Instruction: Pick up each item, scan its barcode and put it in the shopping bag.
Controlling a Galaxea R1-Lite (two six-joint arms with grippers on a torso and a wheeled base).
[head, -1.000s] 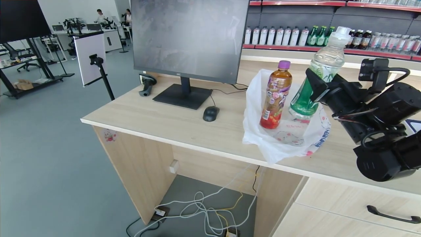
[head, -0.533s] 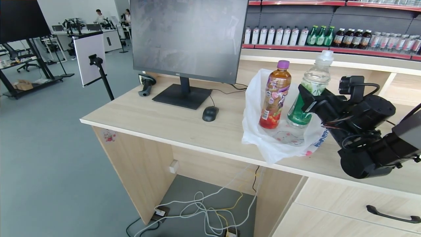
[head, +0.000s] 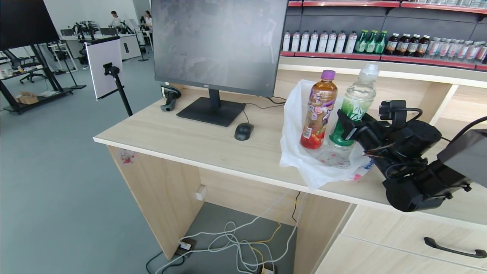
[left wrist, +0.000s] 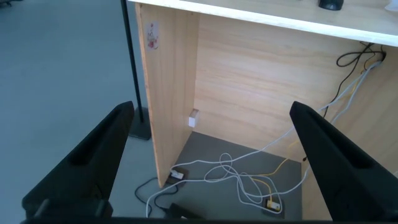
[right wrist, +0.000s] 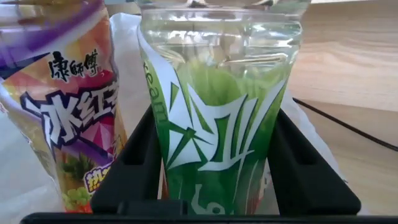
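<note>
A clear water bottle with a green label (head: 352, 110) (right wrist: 217, 118) stands in the white shopping bag (head: 304, 160) on the counter, with my right gripper (head: 344, 125) (right wrist: 217, 168) shut on its lower body. Right beside it in the bag stands an orange tea bottle with a purple cap (head: 319, 110) (right wrist: 62, 112). The barcode scanner (head: 169, 97) rests at the back left of the counter, beside the monitor. My left gripper (left wrist: 211, 155) is held open in front of the counter, with nothing between its fingers.
A monitor (head: 218, 45) and a black mouse (head: 243, 131) sit on the wooden counter (head: 198, 140) left of the bag. Shelves with several bottles (head: 380, 42) line the back wall. Cables (head: 236, 243) lie on the floor under the counter. A drawer handle (head: 454, 249) is at lower right.
My right gripper has lowered the water bottle from above the bag down into it, next to the tea bottle. The arm has dropped with it.
</note>
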